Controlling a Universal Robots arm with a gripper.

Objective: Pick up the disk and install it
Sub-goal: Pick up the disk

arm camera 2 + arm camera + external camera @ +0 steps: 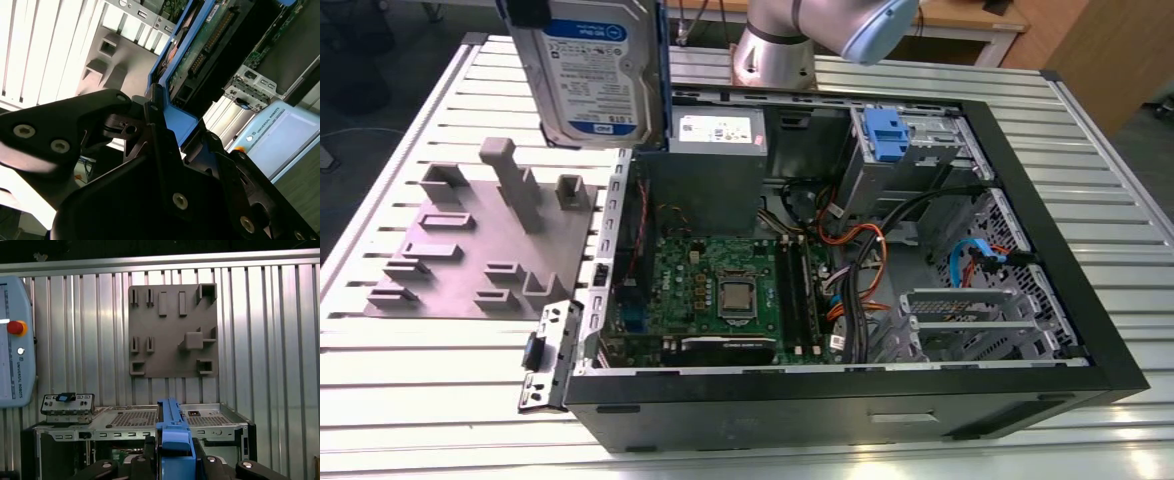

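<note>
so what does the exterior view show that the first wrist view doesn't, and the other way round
Exterior view: the labelled face of the disk, held up in the air beside the open computer case, plus the motherboard and blue latch inside it.
First wrist view: the gripper shut on the disk's blue rail, seen edge-on, and a pendant with a red button.
Both: the disk, the case and the grey fixture plate on the slatted table.

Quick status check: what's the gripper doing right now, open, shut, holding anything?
Gripper: shut on the disk, gripping it at its blue carrier rail and holding it in the air.
</note>
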